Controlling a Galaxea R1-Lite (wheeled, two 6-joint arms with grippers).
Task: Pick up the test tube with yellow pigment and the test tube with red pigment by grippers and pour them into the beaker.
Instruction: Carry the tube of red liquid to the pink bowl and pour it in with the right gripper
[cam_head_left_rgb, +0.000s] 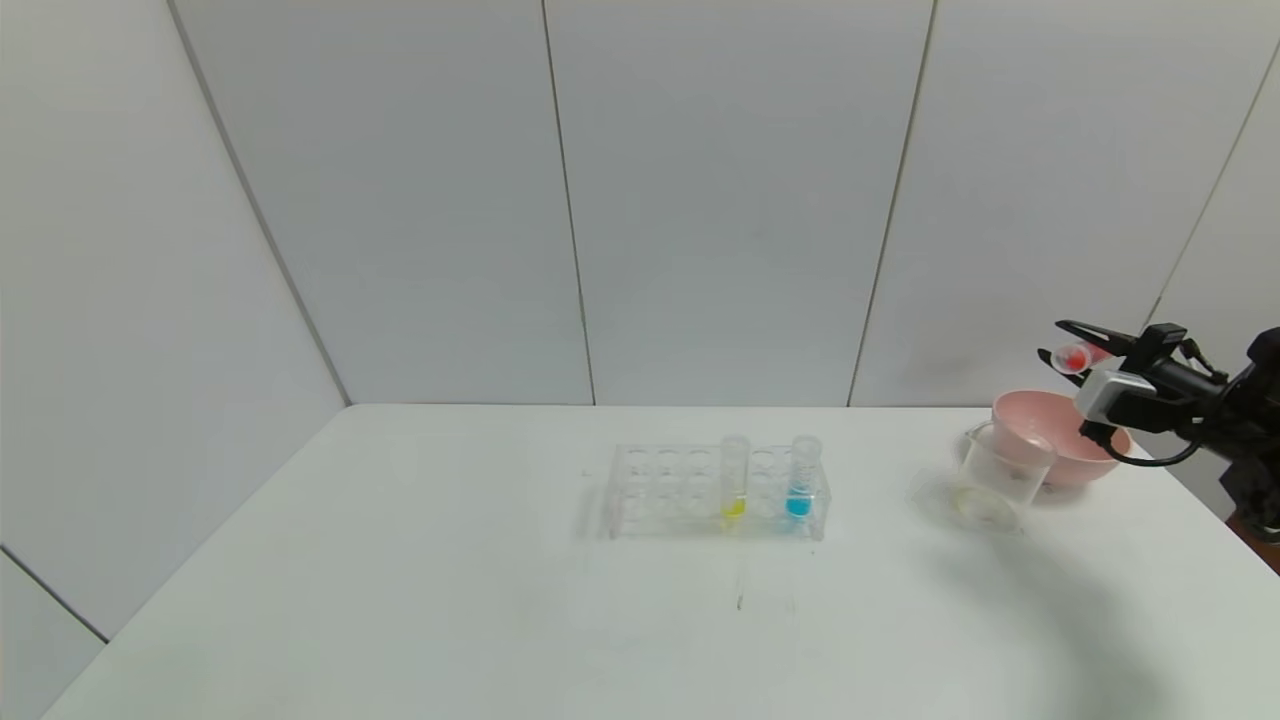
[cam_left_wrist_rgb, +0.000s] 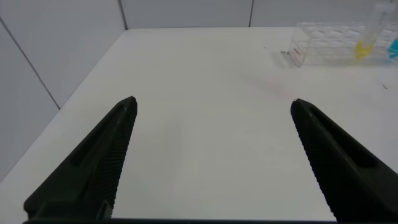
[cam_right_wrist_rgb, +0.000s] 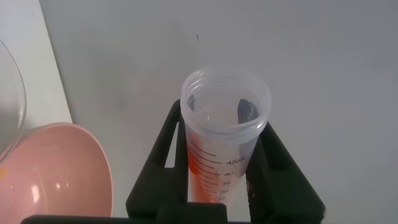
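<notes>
My right tool (cam_head_left_rgb: 1072, 345) grips the test tube with red pigment (cam_head_left_rgb: 1076, 357), raised and tipped sideways at about one o'clock above the beaker (cam_head_left_rgb: 998, 473), which touches the pink bowl (cam_head_left_rgb: 1050, 432). The test tube with yellow pigment (cam_head_left_rgb: 735, 478) stands in the rack (cam_head_left_rgb: 660, 488) at the worktop (cam_head_left_rgb: 400, 560) centre. My left tool (cam_left_wrist_rgb: 211, 162) hangs wide open.

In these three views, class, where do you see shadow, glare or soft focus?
Head view: a broad soft shadow on the table below the right gripper. Left wrist view: the left gripper looms near, softly focused. Right wrist view: small highlights glint inside the pink bowl.
</notes>
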